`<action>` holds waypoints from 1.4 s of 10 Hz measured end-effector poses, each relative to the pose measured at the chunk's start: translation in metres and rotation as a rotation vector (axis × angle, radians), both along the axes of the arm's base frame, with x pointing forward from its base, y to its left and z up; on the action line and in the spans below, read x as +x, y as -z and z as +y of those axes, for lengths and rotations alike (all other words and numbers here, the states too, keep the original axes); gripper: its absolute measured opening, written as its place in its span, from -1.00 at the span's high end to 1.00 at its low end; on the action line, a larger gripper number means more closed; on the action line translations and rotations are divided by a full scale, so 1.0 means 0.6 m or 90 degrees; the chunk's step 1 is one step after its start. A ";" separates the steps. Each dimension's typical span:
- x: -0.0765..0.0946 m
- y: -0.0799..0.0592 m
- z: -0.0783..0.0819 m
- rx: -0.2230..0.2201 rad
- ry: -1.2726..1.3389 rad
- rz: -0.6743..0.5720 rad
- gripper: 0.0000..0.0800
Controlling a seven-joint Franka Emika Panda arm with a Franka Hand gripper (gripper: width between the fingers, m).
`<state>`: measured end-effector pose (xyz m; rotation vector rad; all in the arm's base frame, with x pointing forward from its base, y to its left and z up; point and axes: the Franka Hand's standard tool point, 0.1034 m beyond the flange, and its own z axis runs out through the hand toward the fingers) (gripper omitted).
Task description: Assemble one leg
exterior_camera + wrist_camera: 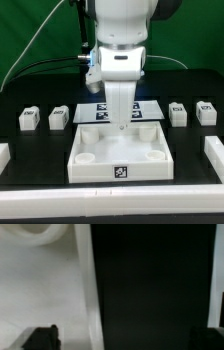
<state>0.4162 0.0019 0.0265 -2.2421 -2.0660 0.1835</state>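
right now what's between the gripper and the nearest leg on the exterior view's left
Exterior view: only the marker board's left part, the panel rim and bare black table lie between gripper and that leg.

— How many legs on the counter?
— Four: leg one point(29, 119) and leg two point(59, 117) at the exterior view's left, leg three point(178, 112) and leg four point(206, 111) at its right.
— Panels?
— One panel point(120, 150). One marker board point(152, 106) too.
— Anything else?
— One arm point(120, 40), and three white edge pieces: left piece point(4, 154), right piece point(214, 150), long front piece.
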 end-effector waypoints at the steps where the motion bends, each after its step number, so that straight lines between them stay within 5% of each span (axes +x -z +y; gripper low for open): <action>1: -0.001 0.007 0.003 0.001 0.005 0.002 -0.63; 5: -0.003 0.019 0.021 0.002 0.020 0.010 -0.63; 7: -0.002 0.018 0.022 0.002 0.020 0.009 0.13; 8: 0.000 0.015 0.022 0.001 0.020 0.007 0.13; 9: 0.002 0.011 0.021 0.001 0.020 0.004 0.68; 14: 0.004 0.011 0.020 0.001 0.023 0.001 0.84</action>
